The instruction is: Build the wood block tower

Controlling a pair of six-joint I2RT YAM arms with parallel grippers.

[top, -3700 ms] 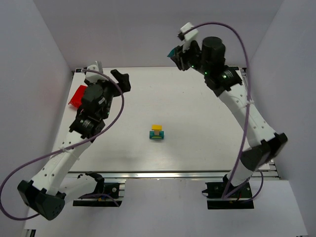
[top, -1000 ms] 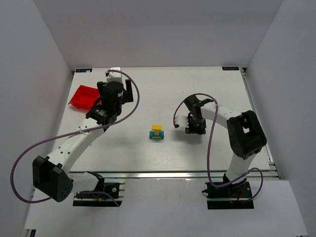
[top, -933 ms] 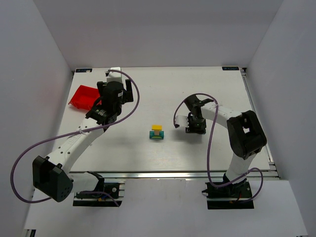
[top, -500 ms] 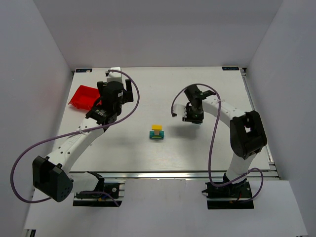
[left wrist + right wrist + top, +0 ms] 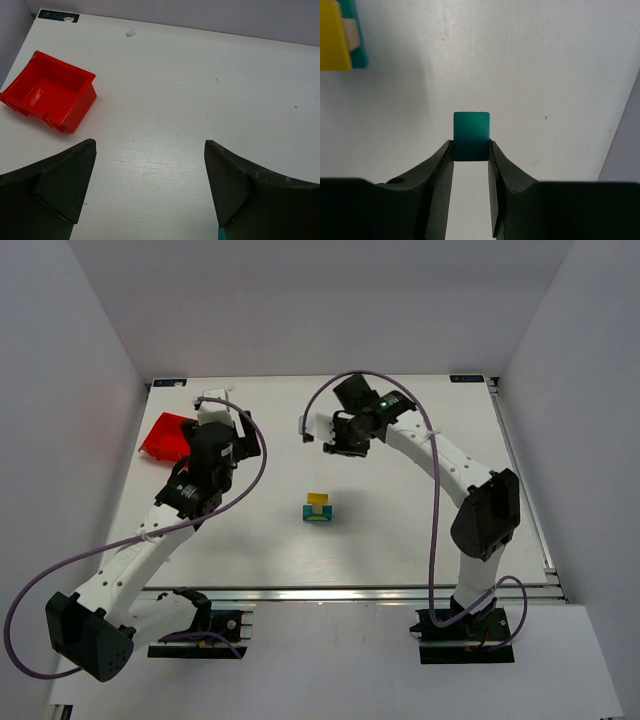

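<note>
The wood block tower (image 5: 318, 508) stands mid-table: teal base, tan middle, yellow block on top. Its edge shows at the top left of the right wrist view (image 5: 337, 37). My right gripper (image 5: 471, 150) is shut on a small teal block (image 5: 471, 131) and holds it above the table, behind and a little right of the tower (image 5: 330, 440). My left gripper (image 5: 150, 155) is open and empty, its jaws wide apart over bare table; in the top view it (image 5: 245, 432) hangs at the left, next to the red bin.
A red plastic bin (image 5: 163, 433) sits at the back left, empty in the left wrist view (image 5: 47, 92). A small white speck (image 5: 131, 33) lies near the table's far edge. Grey walls close in the table on three sides.
My right gripper has risen from the table right of the tower and swung back and left, the teal block in it. My left arm has shifted slightly toward the bin.
</note>
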